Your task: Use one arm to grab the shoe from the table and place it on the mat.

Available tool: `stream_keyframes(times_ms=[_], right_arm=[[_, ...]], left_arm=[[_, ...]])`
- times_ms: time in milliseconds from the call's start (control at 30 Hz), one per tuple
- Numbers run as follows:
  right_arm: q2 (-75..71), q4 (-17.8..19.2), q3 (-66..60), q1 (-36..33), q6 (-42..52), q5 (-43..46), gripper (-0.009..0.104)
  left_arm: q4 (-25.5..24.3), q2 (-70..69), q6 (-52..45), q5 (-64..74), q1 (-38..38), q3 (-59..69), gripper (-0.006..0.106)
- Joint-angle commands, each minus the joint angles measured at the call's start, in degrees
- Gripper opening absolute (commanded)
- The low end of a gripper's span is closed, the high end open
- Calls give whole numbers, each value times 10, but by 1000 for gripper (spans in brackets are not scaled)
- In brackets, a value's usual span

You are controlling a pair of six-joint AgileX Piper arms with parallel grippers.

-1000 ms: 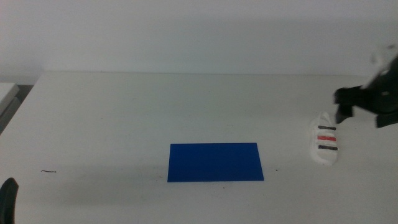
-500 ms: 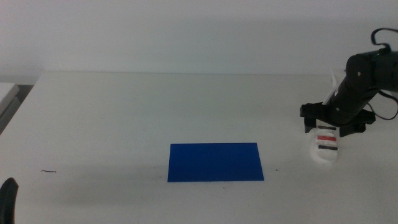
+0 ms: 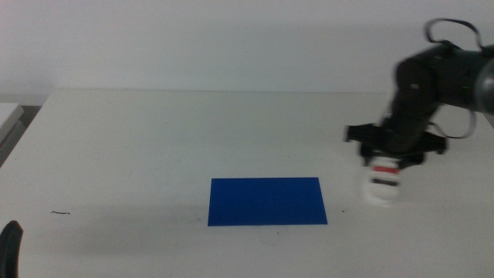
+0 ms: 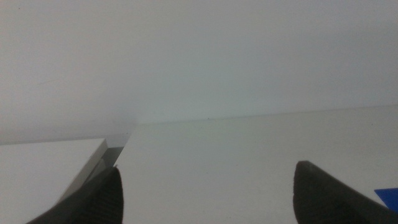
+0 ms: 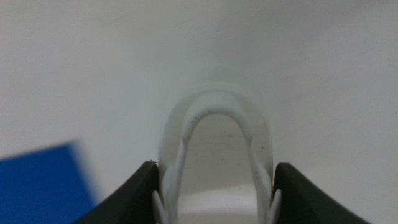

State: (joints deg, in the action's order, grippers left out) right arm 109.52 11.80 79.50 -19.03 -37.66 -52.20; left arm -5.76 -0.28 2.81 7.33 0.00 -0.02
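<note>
Carrying the shoe [image 3: 382, 179] | right gripper [image 3: 384, 166] jaws clamped on it, right of frame, beside mat [image 3: 266, 201] | left gripper [image 4: 205, 193] jaws apart, waiting | drop-off left to do

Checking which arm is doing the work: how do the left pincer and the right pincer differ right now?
The right pincer is clamped on the shoe, while the left pincer is open and holds nothing. The right pincer is out over the table, just right of the blue mat; the left pincer waits at the table's near left edge. The right one looks motion-blurred in the middle view; the left one looks sharp. Both have dark jaws.
</note>
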Motion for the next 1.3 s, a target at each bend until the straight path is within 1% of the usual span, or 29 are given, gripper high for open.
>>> stream_keyframes(times_ms=[0, 200, 267, 367, 533, 800, 867, 900, 1000, 1100, 1233, 1267], right_arm=[[-11, 8, 19, -53, -58, -36, 17], [44, 5, 106, -174, -130, -70, 17], [71, 5, 146, -200, -140, -85, 17], [101, 3, 189, -219, -140, -102, 17], [115, 1, 201, -227, -140, -99, 17], [115, 1, 201, -227, -140, -49, 17], [115, 6, 201, -227, -135, -46, 17], [115, 4, 201, -227, -142, -42, 17], [115, -19, 201, -227, -167, -18, 17], [115, -20, 201, -227, -220, -7, 17], [115, -11, 201, -227, -342, -21, 17], [115, -7, 201, -227, -387, -28, 17]], left_arm=[[2, 3, 1, -7, -1, 0, 94], [2, 3, 1, -7, -1, 0, 94], [2, 3, 1, -7, -1, 0, 94], [2, 3, 1, -7, -1, 0, 94], [2, 3, 1, -7, -1, 0, 94], [2, 3, 1, -7, -1, 0, 94], [2, 3, 1, -7, -1, 0, 94], [2, 3, 1, -7, -1, 0, 94], [2, 3, 1, -7, -1, 0, 94], [2, 3, 1, -7, -1, 0, 94], [2, 3, 1, -7, -1, 0, 94], [2, 3, 1, -7, -1, 0, 94]])
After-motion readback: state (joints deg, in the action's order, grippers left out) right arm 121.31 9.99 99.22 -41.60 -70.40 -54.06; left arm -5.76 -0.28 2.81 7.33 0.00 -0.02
